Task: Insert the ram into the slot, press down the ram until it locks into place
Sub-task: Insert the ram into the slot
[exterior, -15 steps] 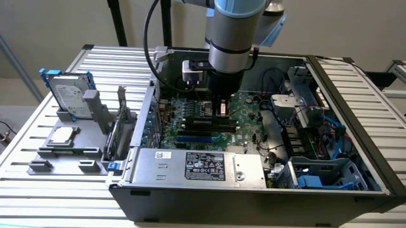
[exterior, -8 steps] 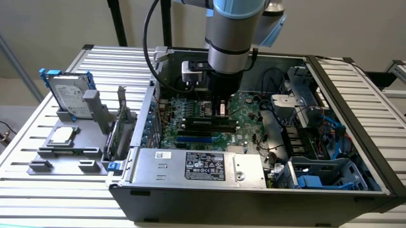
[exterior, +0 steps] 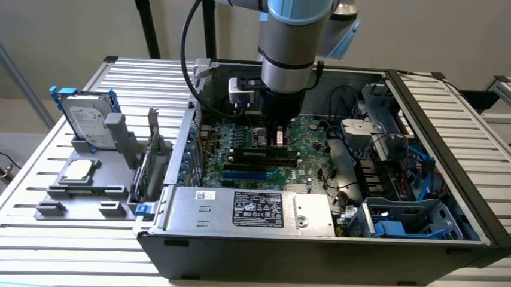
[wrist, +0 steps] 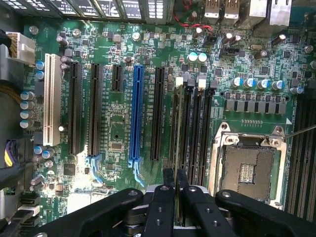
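Ribbed metal table (exterior: 80, 251) under a plain beige wall (exterior: 64, 30) carries an open computer case (exterior: 319, 254) lying on its side. Inside it, the gripper (wrist: 175, 180) hangs low over the motherboard (wrist: 118, 103). Its 2 black fingers are drawn in close on the ram (wrist: 176, 148), which runs edge-on along the slot (wrist: 178, 88), the one of 4 black sockets nearest the blue slot (wrist: 136, 113). Beyond sit the CPU socket (wrist: 247, 168) and, out on the table at the exterior view's left, a hard drive (exterior: 84, 119).
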Controlling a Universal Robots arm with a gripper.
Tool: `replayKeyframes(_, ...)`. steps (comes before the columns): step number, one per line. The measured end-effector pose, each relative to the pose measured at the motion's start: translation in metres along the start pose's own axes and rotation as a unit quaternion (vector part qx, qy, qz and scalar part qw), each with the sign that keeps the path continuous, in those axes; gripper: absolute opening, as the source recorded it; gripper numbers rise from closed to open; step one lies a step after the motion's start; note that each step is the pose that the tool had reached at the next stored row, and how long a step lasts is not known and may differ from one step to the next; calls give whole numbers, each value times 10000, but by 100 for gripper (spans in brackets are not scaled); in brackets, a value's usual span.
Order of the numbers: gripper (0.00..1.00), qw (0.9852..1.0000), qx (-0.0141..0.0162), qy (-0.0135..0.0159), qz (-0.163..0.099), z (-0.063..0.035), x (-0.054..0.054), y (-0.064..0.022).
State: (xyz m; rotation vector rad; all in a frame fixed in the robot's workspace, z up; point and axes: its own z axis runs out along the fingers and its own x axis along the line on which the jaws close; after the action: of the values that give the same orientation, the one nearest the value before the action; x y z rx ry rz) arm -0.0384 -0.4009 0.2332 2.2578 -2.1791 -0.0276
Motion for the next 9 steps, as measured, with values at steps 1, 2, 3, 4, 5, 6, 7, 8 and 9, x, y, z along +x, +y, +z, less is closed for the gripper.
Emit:
replayKeyframes(1,13,10000,0,5,-1,3,-2,0)
replayKeyframes(2,13,10000,0,10,-2,7,-5,0)
replayKeyframes(3,13,10000,0,15,-4,11,-9,0)
replayKeyframes(4,13,10000,0,21,-6,14,-12,0)
replayKeyframes(5,13,10000,-1,28,-8,17,-15,0)
replayKeyframes(6,13,10000,-1,34,-10,20,-18,-1)
replayKeyframes(7,13,10000,-1,42,-14,22,-21,-1)
replayKeyframes(8,13,10000,-2,51,-17,23,-23,-1)
replayKeyframes(9,13,10000,-2,57,-20,23,-25,-1)
